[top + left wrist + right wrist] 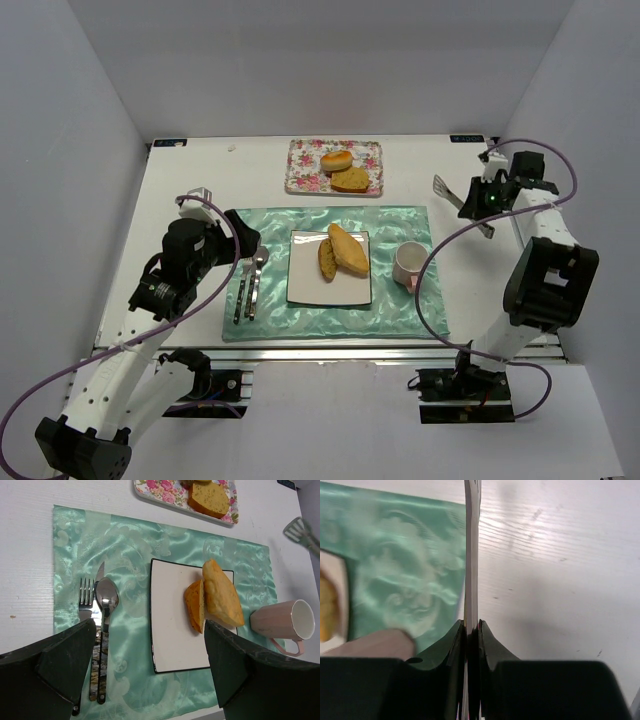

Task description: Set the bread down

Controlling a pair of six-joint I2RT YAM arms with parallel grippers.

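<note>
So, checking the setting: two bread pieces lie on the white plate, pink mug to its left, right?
Not quite: the pink mug stands right of the white plate, as the top external view shows. The two bread pieces are there.

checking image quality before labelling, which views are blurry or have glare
Top external: sharp, even light, mild sheen on the placemat. Left wrist: bread crisp, spatula at the top right blurred. Right wrist: mostly soft, mug smeared, table grain a bit clearer.
</note>
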